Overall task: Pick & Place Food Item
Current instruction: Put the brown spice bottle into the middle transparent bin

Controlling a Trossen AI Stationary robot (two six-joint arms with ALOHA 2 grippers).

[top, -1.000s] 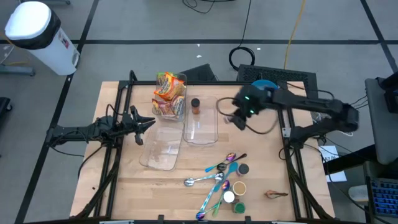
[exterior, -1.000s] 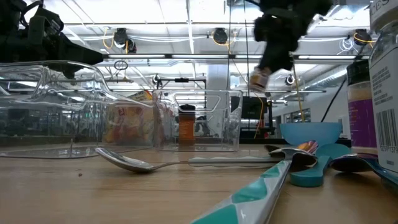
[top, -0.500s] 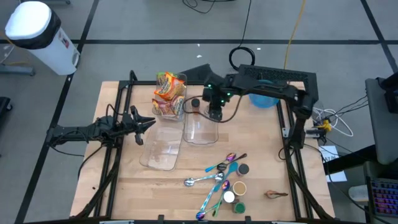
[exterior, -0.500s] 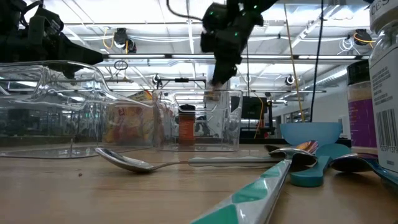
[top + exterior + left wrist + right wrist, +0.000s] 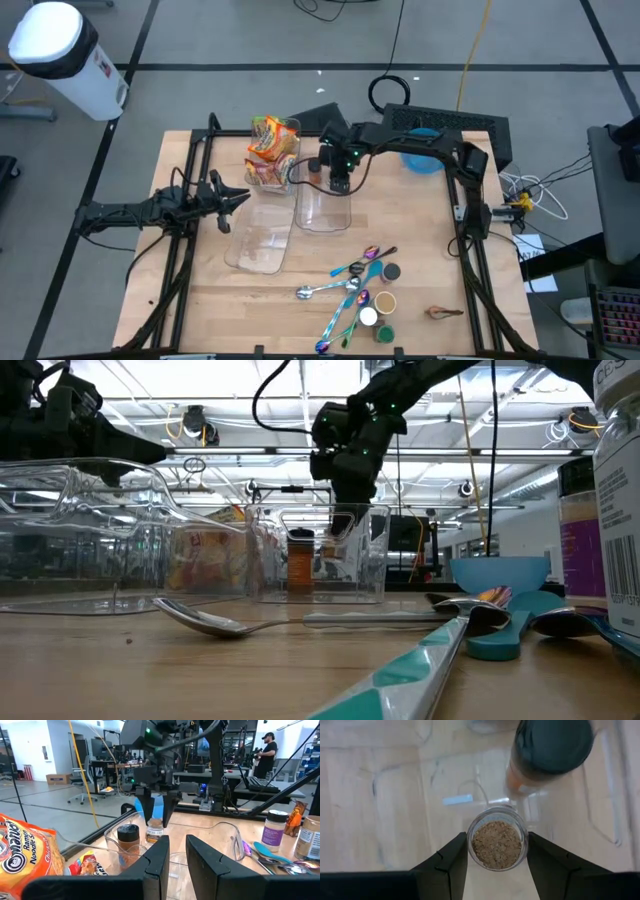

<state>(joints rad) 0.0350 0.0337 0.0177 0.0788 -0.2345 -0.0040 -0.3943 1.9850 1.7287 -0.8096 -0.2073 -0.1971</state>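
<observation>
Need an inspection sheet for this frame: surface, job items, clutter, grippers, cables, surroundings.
Surface: wooden table, bare patches between items.
Job's things: small spice jar held over the upright clear bin; dark-capped orange spice bottle stands at the bin's far end; noodle packets in the neighbouring bin.
Clutter: spoons, small jars, blue bowl, empty clear bin.
Grippers: right gripper over the upright bin, jaws shut on the small spice jar; left gripper waits at the table's left, jaws nearly closed, holding nothing.
Cables: black coil and yellow cable on the floor behind the table.
Surroundings: white bin on the floor; person far behind.
</observation>
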